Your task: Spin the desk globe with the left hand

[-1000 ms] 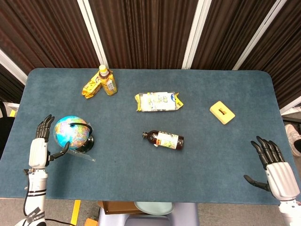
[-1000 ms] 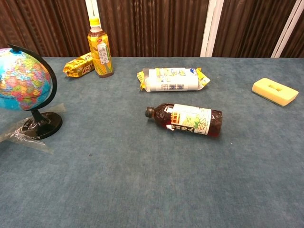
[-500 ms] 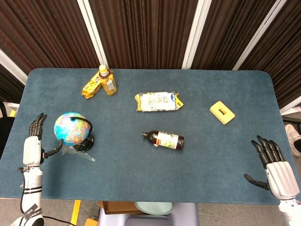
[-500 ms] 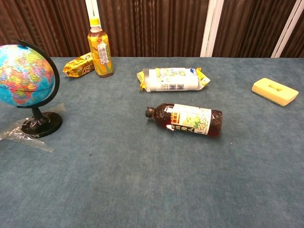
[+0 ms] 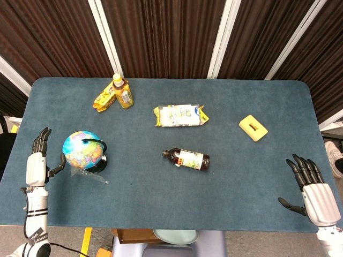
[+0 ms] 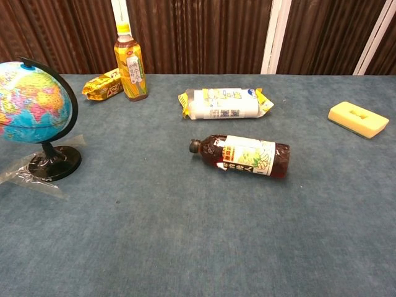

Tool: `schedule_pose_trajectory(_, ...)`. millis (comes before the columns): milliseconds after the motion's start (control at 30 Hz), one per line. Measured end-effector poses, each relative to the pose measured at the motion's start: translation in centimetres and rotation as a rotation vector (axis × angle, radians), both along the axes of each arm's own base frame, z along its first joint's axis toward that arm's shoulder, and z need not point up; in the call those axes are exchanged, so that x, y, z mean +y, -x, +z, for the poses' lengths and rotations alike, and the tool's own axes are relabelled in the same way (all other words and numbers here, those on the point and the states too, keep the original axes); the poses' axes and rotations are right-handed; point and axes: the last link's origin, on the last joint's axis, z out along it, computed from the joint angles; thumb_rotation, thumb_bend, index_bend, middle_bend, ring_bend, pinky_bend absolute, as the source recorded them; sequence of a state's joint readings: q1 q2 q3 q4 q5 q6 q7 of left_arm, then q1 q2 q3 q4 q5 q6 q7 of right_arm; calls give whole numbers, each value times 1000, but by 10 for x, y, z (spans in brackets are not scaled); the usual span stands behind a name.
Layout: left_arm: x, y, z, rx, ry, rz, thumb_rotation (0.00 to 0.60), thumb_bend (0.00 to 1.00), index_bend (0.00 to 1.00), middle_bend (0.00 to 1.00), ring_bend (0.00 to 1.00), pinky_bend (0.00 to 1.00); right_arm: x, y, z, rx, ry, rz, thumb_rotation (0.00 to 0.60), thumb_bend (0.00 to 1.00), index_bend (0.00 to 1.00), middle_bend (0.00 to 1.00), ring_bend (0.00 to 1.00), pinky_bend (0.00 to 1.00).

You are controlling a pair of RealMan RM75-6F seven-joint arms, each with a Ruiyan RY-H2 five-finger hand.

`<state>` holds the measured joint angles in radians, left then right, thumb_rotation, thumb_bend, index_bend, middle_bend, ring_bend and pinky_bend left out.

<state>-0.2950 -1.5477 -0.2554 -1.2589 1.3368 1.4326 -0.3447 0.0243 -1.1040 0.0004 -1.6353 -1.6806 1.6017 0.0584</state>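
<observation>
The desk globe (image 5: 82,151) stands upright on its black base near the table's left edge, with clear tape under the base; the chest view shows the globe (image 6: 28,102) at far left. My left hand (image 5: 37,159) is open with fingers spread, just left of the globe and apart from it, thumb pointing toward it. My right hand (image 5: 312,188) rests open at the table's front right corner, holding nothing. Neither hand appears in the chest view.
A dark bottle (image 5: 186,158) lies on its side mid-table. A white and yellow snack pack (image 5: 180,115) lies behind it. A yellow bottle (image 5: 122,91) stands beside a yellow packet (image 5: 104,98) at the back left. A yellow sponge (image 5: 253,128) sits right.
My left hand has drawn back to the left, off the globe. The globe's map faces have turned and the globe has shifted slightly on its base. The right hand has not moved.
</observation>
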Motion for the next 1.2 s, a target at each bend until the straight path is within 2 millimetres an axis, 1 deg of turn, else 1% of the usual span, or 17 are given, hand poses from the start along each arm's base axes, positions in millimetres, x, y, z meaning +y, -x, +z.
schedule_pose_trajectory(233, 16, 2, -3, -16, 12, 16, 600, 309, 0, 0, 0, 0, -1, 0, -2, 12, 4, -7, 600, 147, 0, 0, 0, 0)
schedule_pose_trajectory(667, 38, 4, -8, -36, 20, 27, 600, 309, 0, 0, 0, 0, -4, 1, -6, 34, 10, -14, 600, 147, 0, 0, 0, 0)
schedule_pose_trajectory(833, 47, 6, -7, -50, 18, 40, 600, 313, 0, 0, 0, 0, -5, 0, -13, 52, -12, -7, 600, 147, 0, 0, 0, 0)
schedule_pose_trajectory(1033, 52, 12, -1, -45, -9, 56, 600, 325, 0, 0, 0, 0, -5, 0, -14, 53, -13, -8, 600, 147, 0, 0, 0, 0)
schedule_pose_trajectory(1200, 51, 19, 3, -36, -21, 76, 600, 335, 0, 0, 0, 0, -5, -1, -17, 59, -26, -5, 600, 147, 0, 0, 0, 0)
